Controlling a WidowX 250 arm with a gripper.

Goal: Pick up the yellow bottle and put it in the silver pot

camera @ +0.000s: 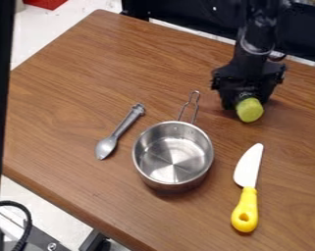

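Although the gripper [247,101] is at the yellow bottle [250,111], the silver pot [172,159] has nothing in it

Right of the frame's centre, toward the top, the bottle lies between the gripper's two sides, its rounded yellow-green end pointing down the frame. Whether the hand is wide or clamped on the bottle, I cannot tell, nor whether the bottle is off the table [74,98]. So the reach looks done, while the grasp is unconfirmed. Left to do, as I judge it: secure the bottle, lift it, carry it toward the lower left to the pot near mid-frame, and release it inside. The spoon [122,126] and knife [249,184] lie on either side of the pot.
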